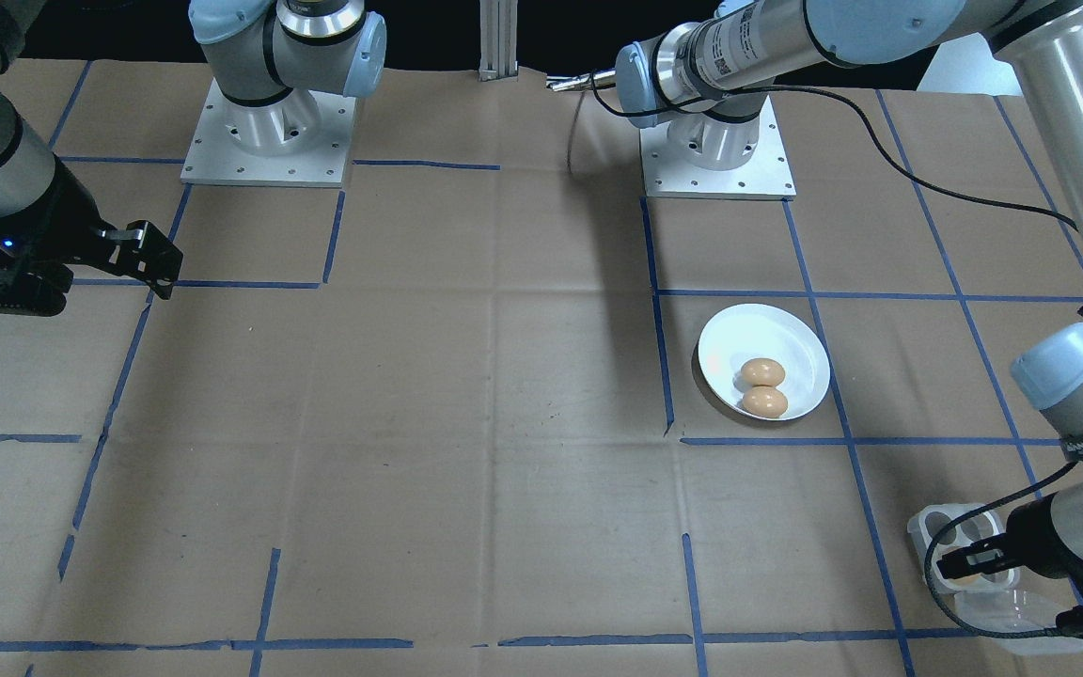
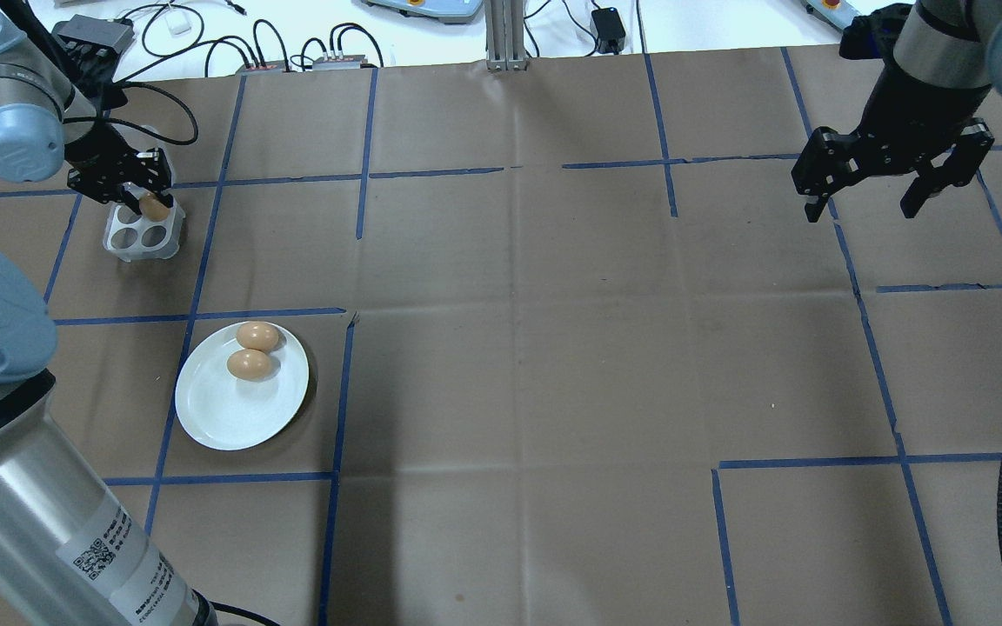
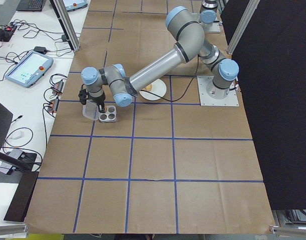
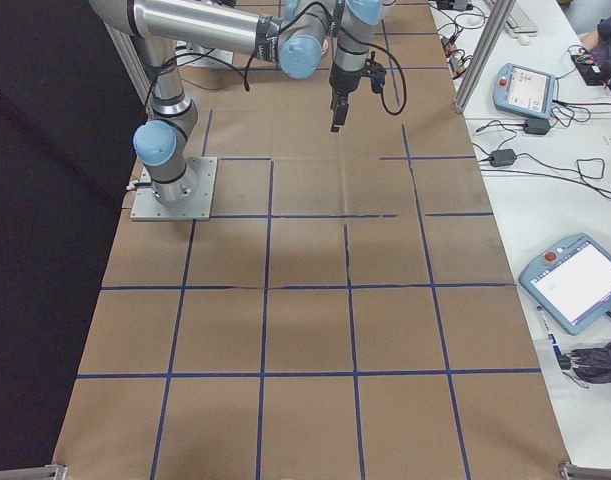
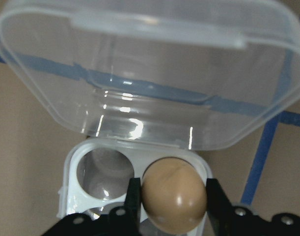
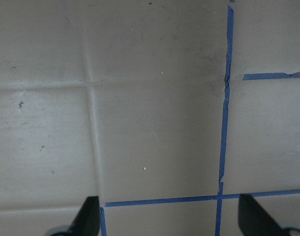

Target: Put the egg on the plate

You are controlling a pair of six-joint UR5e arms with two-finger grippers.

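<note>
White plate (image 2: pixel 231 417) holds two brown eggs (image 2: pixel 253 350) side by side and touching, near its far rim. Just beyond it stands a four-cup egg tray (image 2: pixel 143 239), its clear lid (image 5: pixel 150 69) swung open. One egg (image 5: pixel 173 194) sits in a cup of the tray, with the left gripper (image 5: pixel 170 196) fingers (image 5: pixel 134 199) closed against both its sides. Cups (image 5: pixel 105 172) alongside it look empty. Right gripper (image 2: pixel 888 187) hangs above the brown paper surface (image 2: pixel 553 348), fingers apart, holding nothing.
</note>
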